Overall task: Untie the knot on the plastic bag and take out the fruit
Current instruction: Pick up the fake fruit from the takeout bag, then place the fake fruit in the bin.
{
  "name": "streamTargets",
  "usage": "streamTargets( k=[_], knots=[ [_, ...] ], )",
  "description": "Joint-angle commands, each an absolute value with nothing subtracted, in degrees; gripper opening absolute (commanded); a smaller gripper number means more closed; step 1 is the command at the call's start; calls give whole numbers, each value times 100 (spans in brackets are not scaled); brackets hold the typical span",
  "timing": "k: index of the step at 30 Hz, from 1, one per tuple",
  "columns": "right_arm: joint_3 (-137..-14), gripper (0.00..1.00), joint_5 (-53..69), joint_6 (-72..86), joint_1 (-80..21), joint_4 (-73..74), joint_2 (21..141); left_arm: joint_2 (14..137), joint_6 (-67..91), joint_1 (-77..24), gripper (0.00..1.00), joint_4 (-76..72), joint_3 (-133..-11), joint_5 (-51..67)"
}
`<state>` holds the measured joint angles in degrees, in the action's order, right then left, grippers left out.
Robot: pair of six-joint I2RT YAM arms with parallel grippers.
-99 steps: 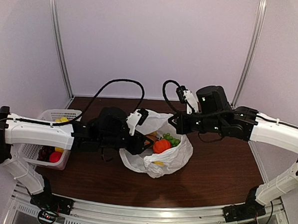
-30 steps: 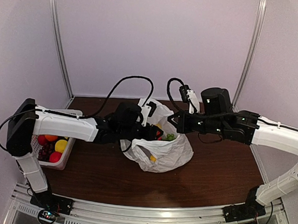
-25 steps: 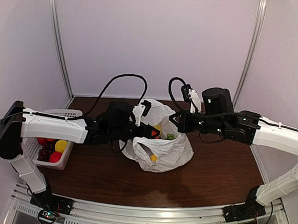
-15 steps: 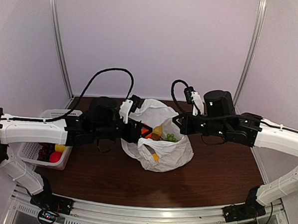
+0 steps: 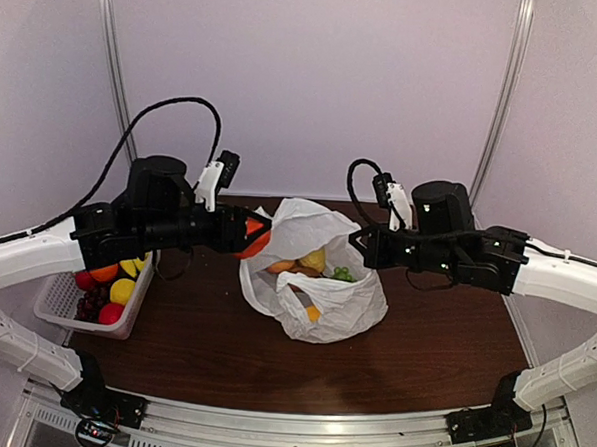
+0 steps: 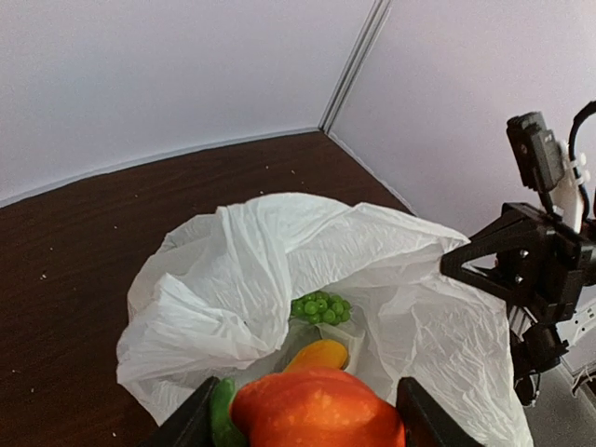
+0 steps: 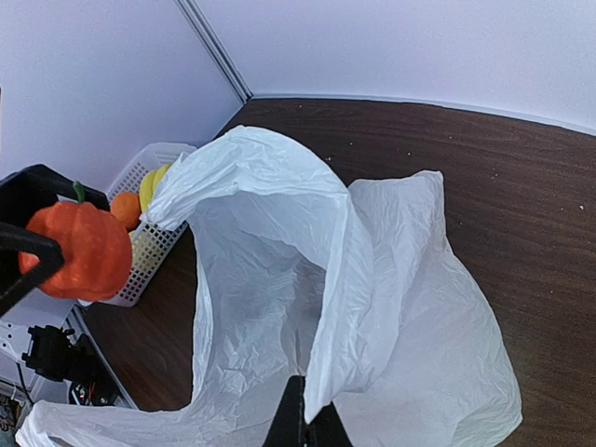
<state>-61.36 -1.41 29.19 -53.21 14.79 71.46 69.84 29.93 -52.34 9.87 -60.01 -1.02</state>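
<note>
The white plastic bag (image 5: 320,285) lies open at mid-table; no knot shows. My left gripper (image 5: 250,233) is shut on the ribbed orange fruit (image 6: 317,414), held in the air left of the bag. It also shows in the right wrist view (image 7: 79,250). My right gripper (image 7: 305,430) is shut on the bag's right rim (image 7: 326,372) and holds it up. Inside the bag lie a green grape bunch (image 6: 320,307), a yellow-orange mango (image 6: 321,354) and other yellow fruit (image 5: 313,258).
A white slatted basket (image 5: 52,311) at the table's left edge holds red apples, dark grapes, and yellow and orange fruit. It also shows in the right wrist view (image 7: 149,256). Metal frame posts stand at the back corners.
My left gripper has drawn out of the bag with the ribbed orange fruit, rising and moving left. My right gripper has kept its hold on the bag's rim.
</note>
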Motion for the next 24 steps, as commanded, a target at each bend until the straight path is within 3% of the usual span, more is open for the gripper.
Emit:
streamTargets(
  k=[1, 12, 24],
  knots=[
    [-5972, 0, -285, 3037, -5275, 1501, 7026, 6454, 2783, -4803, 43, 1701, -6396, 281],
    [-5907, 0, -213, 3059, -5280, 1400, 7053, 5771, 2428, -2315, 43, 2887, -5811, 1049],
    [-5883, 0, -122, 3067, -5275, 1330, 7060, 4459, 3245, -314, 43, 3278, -4098, 564]
  ],
)
